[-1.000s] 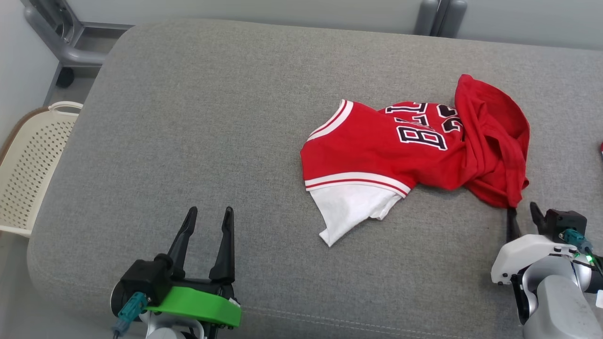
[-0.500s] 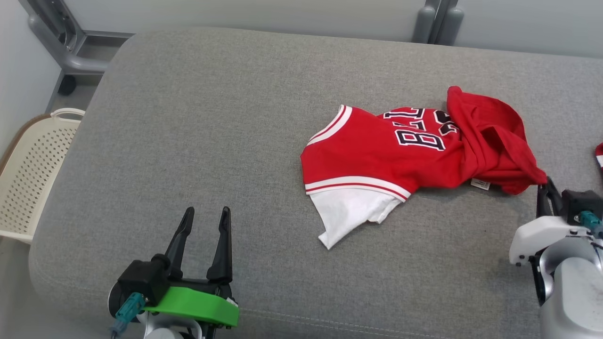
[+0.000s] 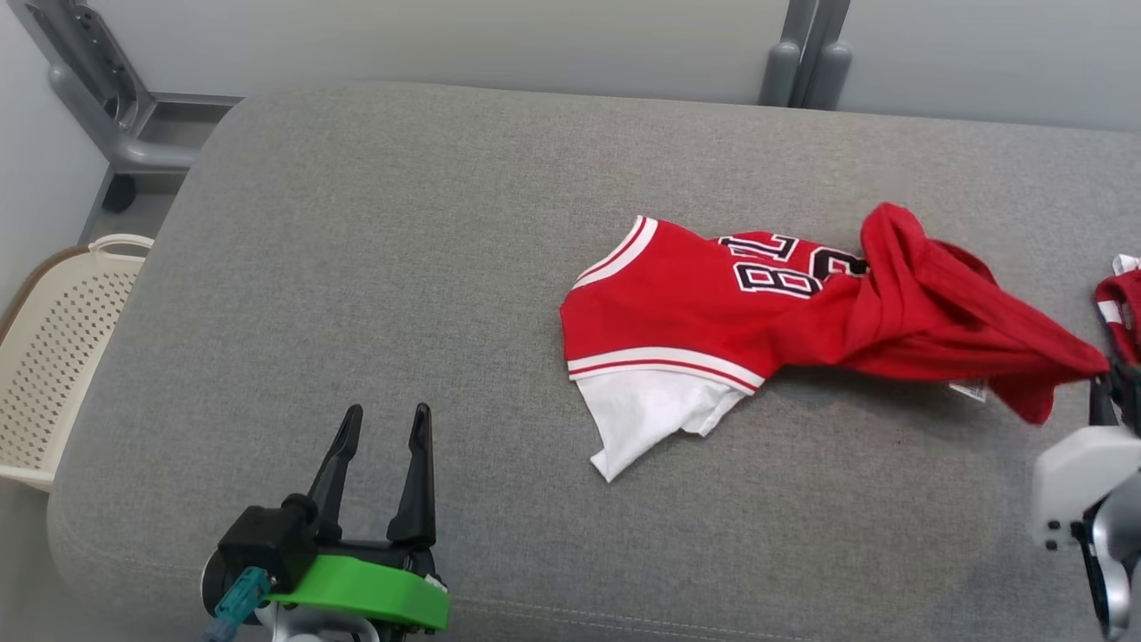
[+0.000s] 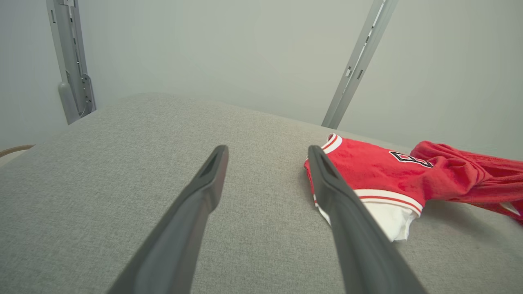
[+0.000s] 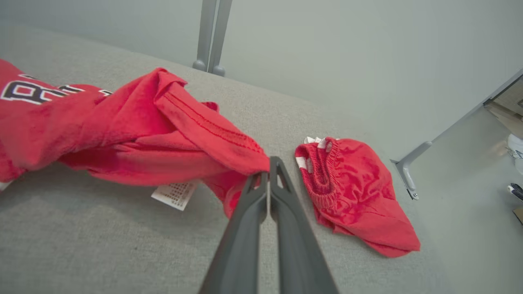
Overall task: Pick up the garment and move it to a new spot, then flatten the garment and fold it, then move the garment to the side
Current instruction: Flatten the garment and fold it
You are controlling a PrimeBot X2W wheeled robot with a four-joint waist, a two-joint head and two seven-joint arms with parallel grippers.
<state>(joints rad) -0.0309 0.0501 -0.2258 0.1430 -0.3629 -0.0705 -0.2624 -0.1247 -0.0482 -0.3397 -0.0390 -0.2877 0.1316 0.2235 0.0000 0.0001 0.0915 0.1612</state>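
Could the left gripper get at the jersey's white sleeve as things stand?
Probably yes. The left gripper, jaws open, faces bare cushion up to the white sleeve; nothing lies between.

Red shorts (image 5: pixel 359 196) lying crumpled near the bench's (image 3: pixel 401 294) right edge, a cream basket (image 3: pixel 53 348) just off its left edge, two grey posts (image 5: pixel 206 41) behind the far edge

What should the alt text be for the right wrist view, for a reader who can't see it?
The right gripper is shut on a bunched edge of a red jersey that stretches away to the left over a grey cushion. A white label hangs under the jersey. A second, crumpled red garment lies on the cushion just right of the fingertips.
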